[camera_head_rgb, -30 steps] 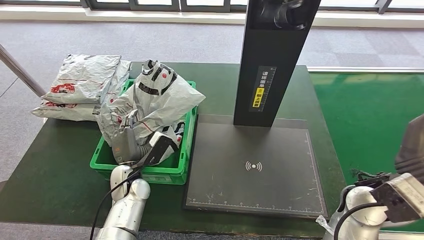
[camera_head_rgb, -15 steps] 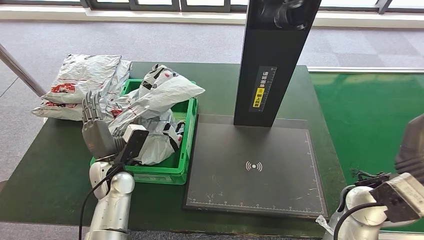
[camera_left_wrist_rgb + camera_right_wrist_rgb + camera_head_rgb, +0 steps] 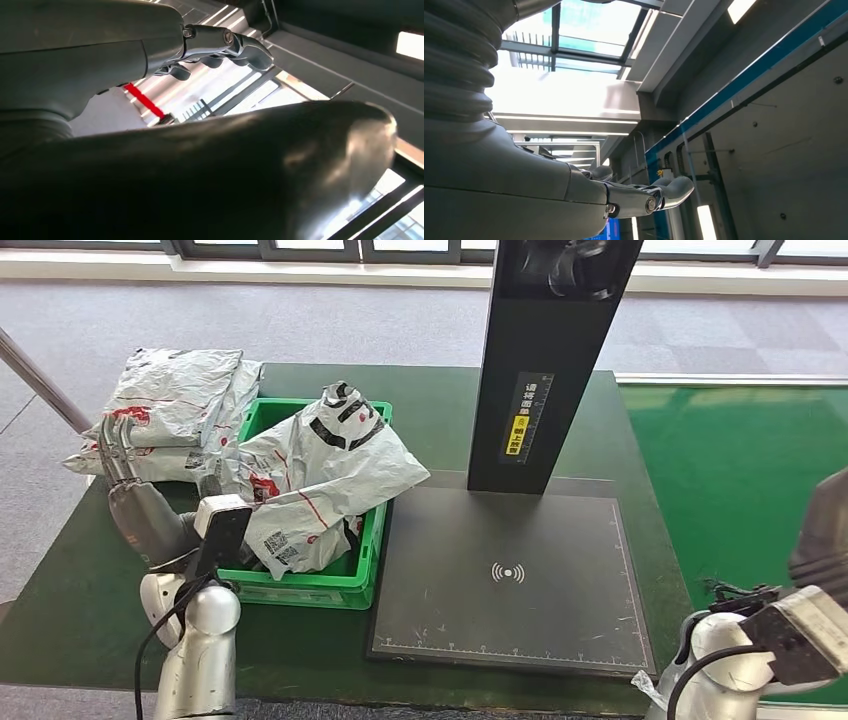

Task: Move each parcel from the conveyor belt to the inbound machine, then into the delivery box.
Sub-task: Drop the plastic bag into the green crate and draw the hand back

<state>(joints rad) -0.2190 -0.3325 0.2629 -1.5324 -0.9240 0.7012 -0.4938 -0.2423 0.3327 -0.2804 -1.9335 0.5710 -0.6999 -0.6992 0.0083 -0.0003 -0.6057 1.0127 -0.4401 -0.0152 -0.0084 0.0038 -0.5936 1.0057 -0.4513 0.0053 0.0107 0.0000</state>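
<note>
- The parcel I care about is the grey-white plastic mailer bag with black and red print (image 3: 325,475); it lies in the green plastic crate (image 3: 362,580) and sags over the rim on the machine side, so it has reached the delivery box.
- I judge it light and soft: the film is crumpled and folds around the contents, so it will droop from any one grip and may slip on the glossy skin. I would take it at a bunched fold or the thick middle, not a loose corner.
- More grey mailer bags (image 3: 165,410) are stacked on the dark green surface (image 3: 90,580) beyond the crate.
- My left hand (image 3: 130,490) stands up just outside the crate, fingers close together and upright, holding nothing.
- My right hand (image 3: 644,197) is seen from its wrist camera against a ceiling; the fingers look loosely extended and nothing is in them.
- The black flat scanning pad (image 3: 510,575) carries a white wireless-wave symbol; the black upright column (image 3: 545,360) behind it has a vertical label with white characters and a yellow patch, too small for me to read.
- The bag shows a small white barcode label near its lower edge; its text is illegible.
</note>
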